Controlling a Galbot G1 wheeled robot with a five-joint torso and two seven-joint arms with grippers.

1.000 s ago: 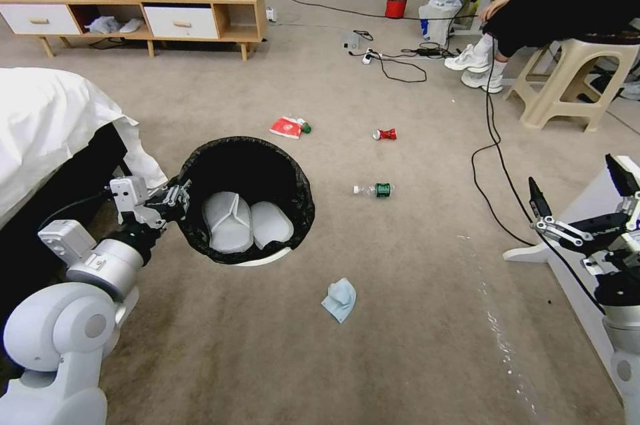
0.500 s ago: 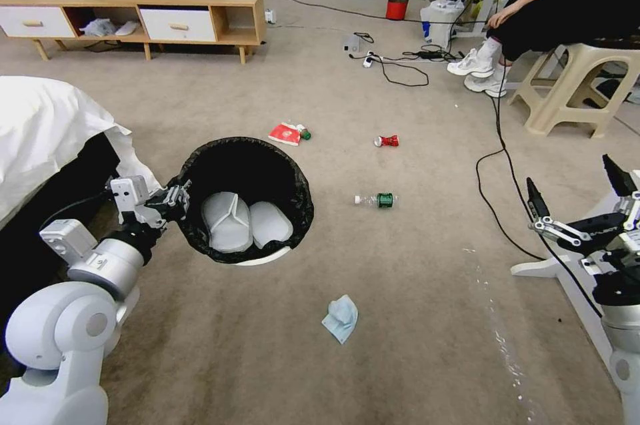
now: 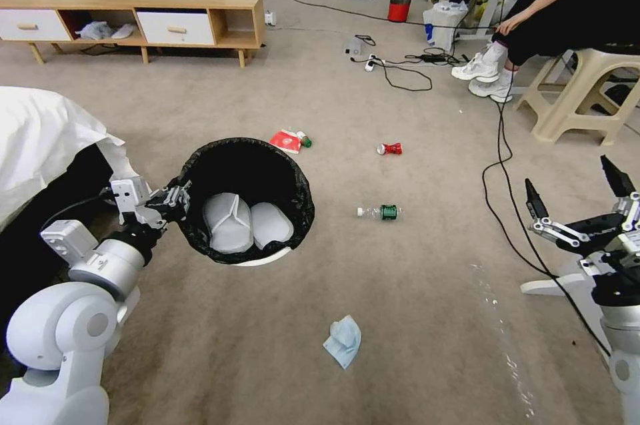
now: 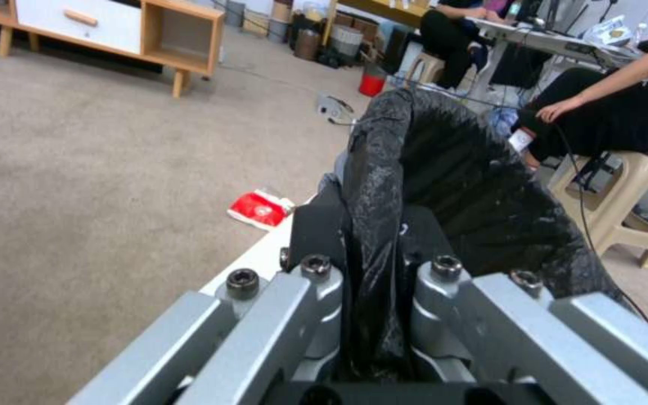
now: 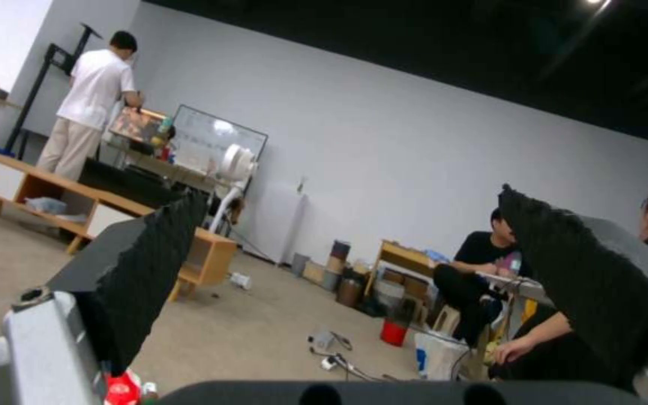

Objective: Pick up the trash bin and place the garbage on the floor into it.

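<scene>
Head view: left gripper (image 3: 175, 200) clamped on trash bin (image 3: 245, 198) rim at 9 o'clock; right gripper (image 3: 579, 201) spread, empty; collection underway; next likely face mask (image 3: 343, 341), 5 o'clock of bin.

I'm keeping the left gripper (image 3: 175, 200) at lower left, jaws pinching together; the right gripper (image 3: 579, 203) is hovering lower right, jaws spread wide.

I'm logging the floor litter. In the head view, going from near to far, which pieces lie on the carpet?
Crumpled blue face mask → clear green-labelled plastic bottle → crushed red can → red packet.
</scene>
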